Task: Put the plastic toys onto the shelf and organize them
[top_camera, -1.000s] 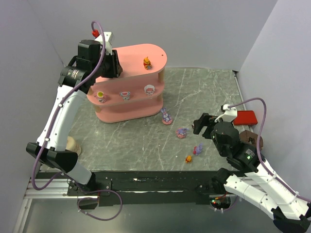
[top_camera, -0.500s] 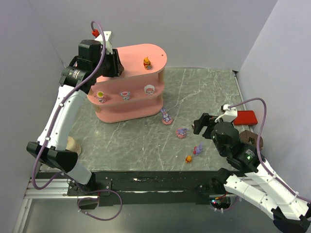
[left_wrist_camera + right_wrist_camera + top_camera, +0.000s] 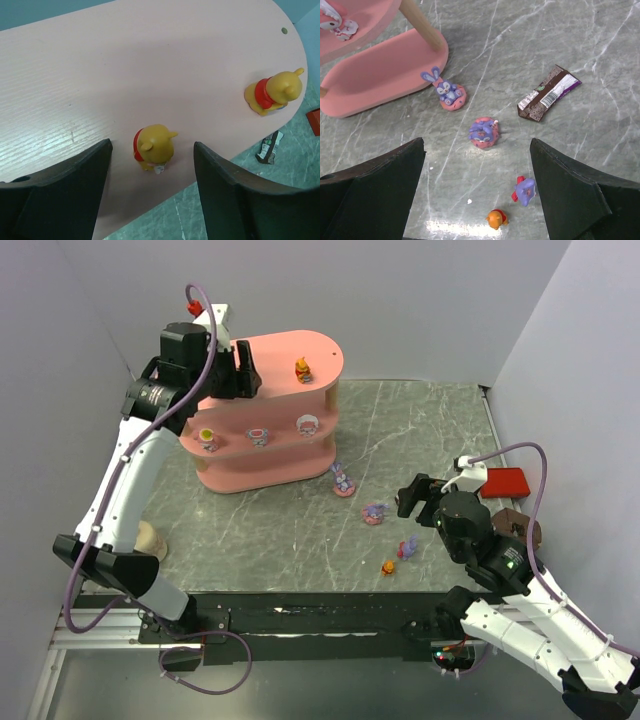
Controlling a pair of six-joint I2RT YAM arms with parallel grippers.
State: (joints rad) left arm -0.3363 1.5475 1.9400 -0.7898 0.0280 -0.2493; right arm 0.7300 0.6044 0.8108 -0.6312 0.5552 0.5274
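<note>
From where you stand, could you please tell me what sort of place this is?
Probably a robot lab cell: plain grey walls enclose a grey marbled tabletop, and two white robot arms are mounted on an aluminium frame.

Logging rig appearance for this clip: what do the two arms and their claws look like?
The left arm and right arm have white link shells and black joints, each trailed by a looping purple cable. The claw fingers are matte black wedges. A red fitting tops the left wrist.
</note>
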